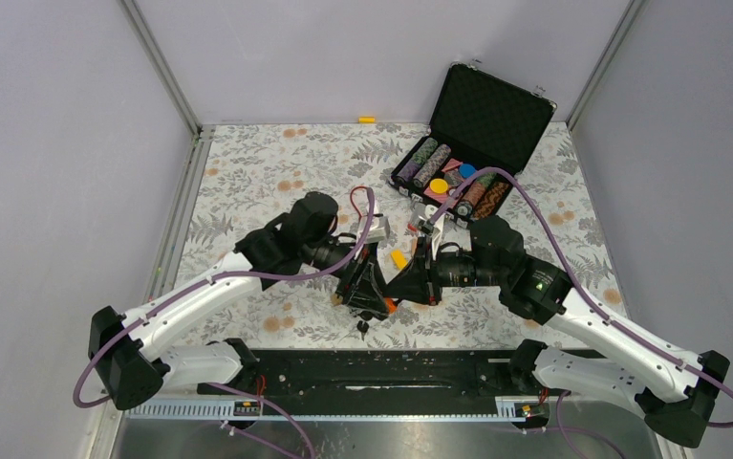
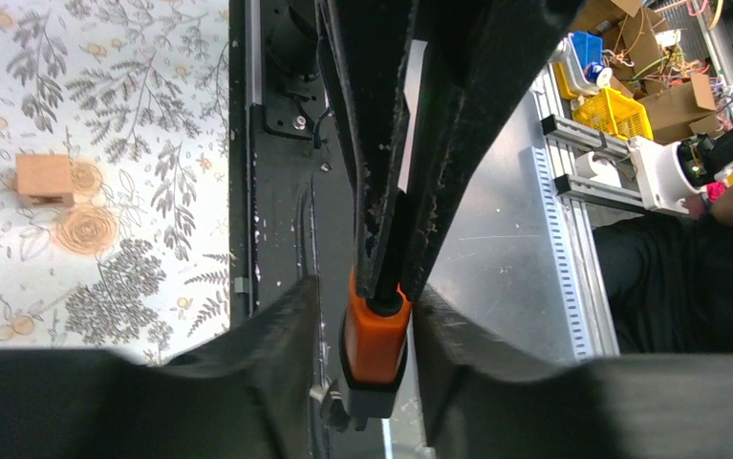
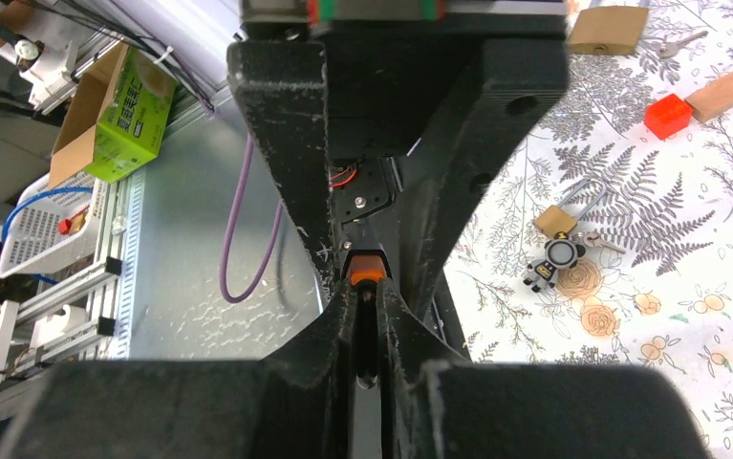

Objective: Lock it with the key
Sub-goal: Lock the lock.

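**Nose to nose at mid-bench: key and lock in line**

The flowered bench [image 1: 247,172] is the stage, and the action sits low in the middle of the overhead view. There the left arm [image 1: 209,287] and the right arm [image 1: 592,325] reach in from either side and meet tip to tip.

The left fingers [image 2: 267,363] stand part-way open. They are clamped around the orange lock [image 2: 377,339], which fills most of the gap between them at the bottom centre of the left wrist view.

The right fingers [image 3: 295,373] are pinched almost fully together on a thin dark sliver, the key [image 3: 366,330] by best judgement. It is too slim and shadowed to make out its teeth.

Here is the relation that counts. In the right wrist view the orange lock lies dead ahead of the right fingers, just above their tips at frame centre. The key's long axis runs straight up the frame into it. In the overhead view that same line runs right to left, from one wrist to the other.

Whether the key is fully seated cannot be told, because the tips hide the joint. The right arm is the one with the key in its grip, so the coming move looks like a brief opening of those fingers before they close again while the left holds firm. A spare brass padlock [image 3: 558,220] lies on the bench, well apart at the right of that view.
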`<action>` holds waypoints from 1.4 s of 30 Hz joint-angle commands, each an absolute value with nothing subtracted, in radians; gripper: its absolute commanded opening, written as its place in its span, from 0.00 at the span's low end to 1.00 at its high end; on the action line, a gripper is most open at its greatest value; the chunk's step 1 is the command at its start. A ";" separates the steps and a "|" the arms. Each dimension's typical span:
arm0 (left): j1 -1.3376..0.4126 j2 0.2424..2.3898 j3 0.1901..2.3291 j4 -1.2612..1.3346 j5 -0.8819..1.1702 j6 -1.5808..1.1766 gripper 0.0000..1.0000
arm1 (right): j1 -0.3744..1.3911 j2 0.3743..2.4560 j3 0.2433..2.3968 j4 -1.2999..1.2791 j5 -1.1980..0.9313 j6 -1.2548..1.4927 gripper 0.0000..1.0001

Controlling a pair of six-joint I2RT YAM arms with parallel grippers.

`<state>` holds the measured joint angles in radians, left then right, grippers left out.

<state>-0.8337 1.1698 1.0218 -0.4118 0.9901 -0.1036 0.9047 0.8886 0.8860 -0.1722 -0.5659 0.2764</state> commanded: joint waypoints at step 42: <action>-0.862 0.862 0.850 0.527 0.351 -0.614 0.00 | 0.914 0.904 0.650 0.739 -0.380 0.699 0.51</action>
